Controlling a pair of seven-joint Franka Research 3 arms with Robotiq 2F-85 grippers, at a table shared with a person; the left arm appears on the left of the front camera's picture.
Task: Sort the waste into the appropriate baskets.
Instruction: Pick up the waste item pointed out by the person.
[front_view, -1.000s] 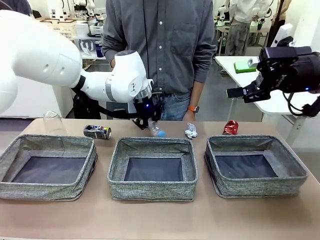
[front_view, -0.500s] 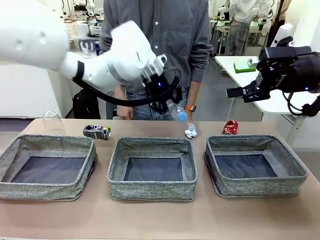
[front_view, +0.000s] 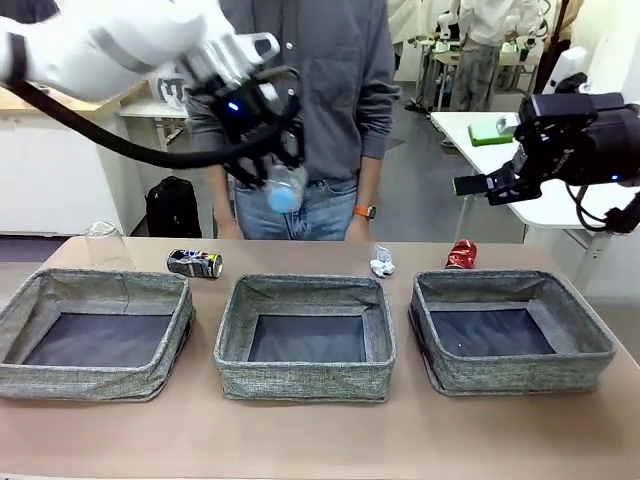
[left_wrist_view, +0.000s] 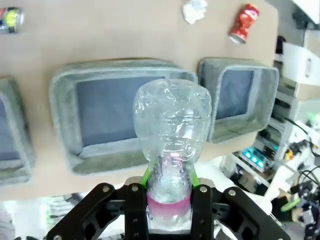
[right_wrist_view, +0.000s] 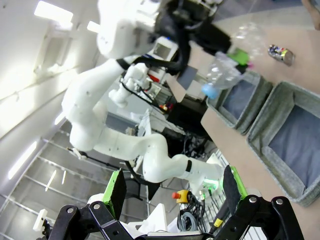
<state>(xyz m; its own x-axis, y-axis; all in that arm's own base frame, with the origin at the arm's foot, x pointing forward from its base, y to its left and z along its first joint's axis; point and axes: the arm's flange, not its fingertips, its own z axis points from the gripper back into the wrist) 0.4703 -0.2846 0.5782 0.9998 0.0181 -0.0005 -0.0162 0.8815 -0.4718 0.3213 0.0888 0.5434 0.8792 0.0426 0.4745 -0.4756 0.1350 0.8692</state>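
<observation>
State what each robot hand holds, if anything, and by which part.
Left hand grips the clear plastic bottle at its pink-labelled section; right hand is open, holding nothing.

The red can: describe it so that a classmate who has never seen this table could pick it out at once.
On the table, go to the right basket of the three grey ones in a row. Just behind its far rim, towards the middle basket's side, lies the red can. It alone is red and shiny, and it is crushed, unlike the white paper wad beside it.
</observation>
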